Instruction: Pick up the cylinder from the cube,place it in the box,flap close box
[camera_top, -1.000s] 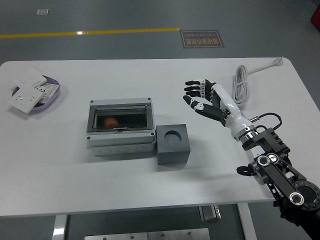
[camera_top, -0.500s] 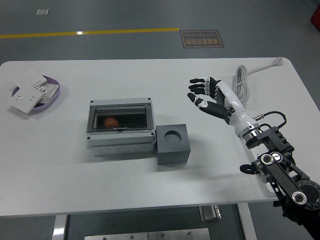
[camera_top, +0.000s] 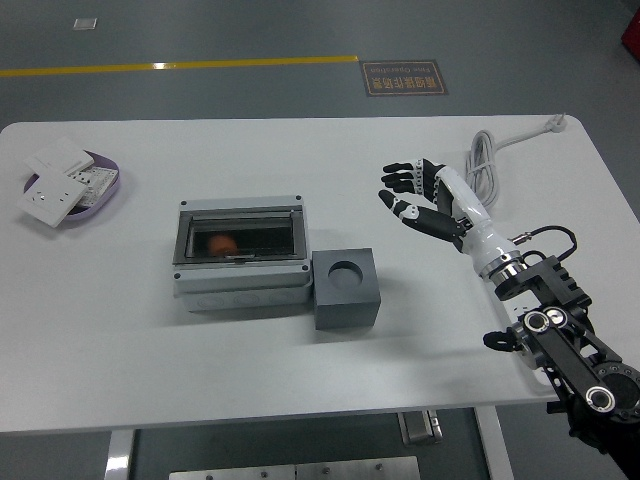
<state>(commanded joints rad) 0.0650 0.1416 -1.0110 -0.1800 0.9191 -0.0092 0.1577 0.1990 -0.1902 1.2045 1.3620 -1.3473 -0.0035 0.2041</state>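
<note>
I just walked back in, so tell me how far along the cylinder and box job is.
It looks finished. The cube's socket is empty, an orange thing, probably the cylinder, shows through the box's clear flap, and the flap lies shut. The right hand hovers open, right of the box, holding nothing. Nothing seems left to do.

Box: grey enclosure, clear flap shut, on worktop, left of centre. Cylinder: orange, dimly visible inside under flap. Cube: dark grey, empty round socket on top, touching box's right side.
</note>
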